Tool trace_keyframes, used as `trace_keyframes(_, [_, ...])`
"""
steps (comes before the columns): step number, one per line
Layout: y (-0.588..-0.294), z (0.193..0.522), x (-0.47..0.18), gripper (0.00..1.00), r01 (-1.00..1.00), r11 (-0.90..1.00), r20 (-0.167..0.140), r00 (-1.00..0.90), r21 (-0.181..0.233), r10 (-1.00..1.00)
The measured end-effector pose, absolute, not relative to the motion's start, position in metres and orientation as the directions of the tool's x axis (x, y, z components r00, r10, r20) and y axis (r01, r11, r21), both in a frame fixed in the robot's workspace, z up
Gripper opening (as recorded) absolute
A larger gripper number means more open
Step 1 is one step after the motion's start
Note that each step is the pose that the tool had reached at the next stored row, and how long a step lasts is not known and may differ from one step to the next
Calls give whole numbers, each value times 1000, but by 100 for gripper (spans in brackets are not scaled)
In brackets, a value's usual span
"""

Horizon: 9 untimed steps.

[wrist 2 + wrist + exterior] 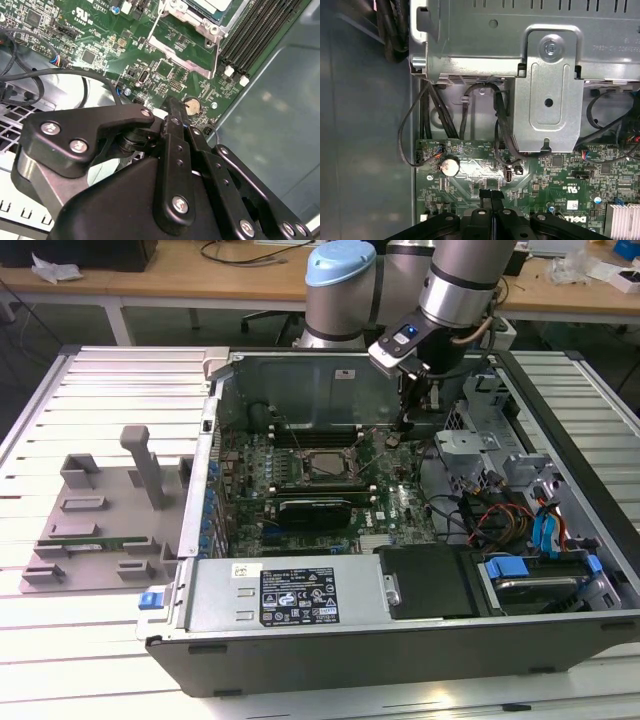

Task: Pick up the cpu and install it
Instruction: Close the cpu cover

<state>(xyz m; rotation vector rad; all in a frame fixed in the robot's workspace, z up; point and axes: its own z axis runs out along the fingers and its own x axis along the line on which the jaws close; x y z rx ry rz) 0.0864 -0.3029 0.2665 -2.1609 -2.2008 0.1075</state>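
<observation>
Exterior view: an open grey metal computer case (pixel 300 380) lies on a white slatted table (pixel 100 390). The black two-finger gripper (pixel 407 425) hangs inside it over the far edge of the green motherboard (pixel 400 505), to the exterior view's right of the socket.
Task thing: the cpu (pixel 325 466), a small flat square chip with a silvery-grey top, lies in the black square socket frame at the middle of the board, well apart from the gripper.
Jaws: closed, the fingers (pixel 486 197) meeting with only a thin seam between them in the first wrist view. Nothing is held.
Step in hand: by my judgement the chip is already seated and the gripper stands clear of it. The install looks unlocked, since the silver metal load plate (pixel 182 57) appears swung open beside the socket.
Next move calls for: a low, exact reach across the board to the socket, as the plate is thin and sits close to the black memory slots (pixel 255 35).
Second wrist view adds: the chip's pale corner (pixel 210 3) inside its frame, and the gripper (pixel 172 107) just beside a round silver coin battery (pixel 191 106).
First wrist view adds: a folded silver bracket (pixel 548 95) and loose black cables (pixel 405 130) at the board's edge.
</observation>
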Motion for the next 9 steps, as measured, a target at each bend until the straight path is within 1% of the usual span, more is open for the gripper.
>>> trace_keyframes(9, [-303, 263, 85, 11, 996, 18, -10, -19, -88, 1000])
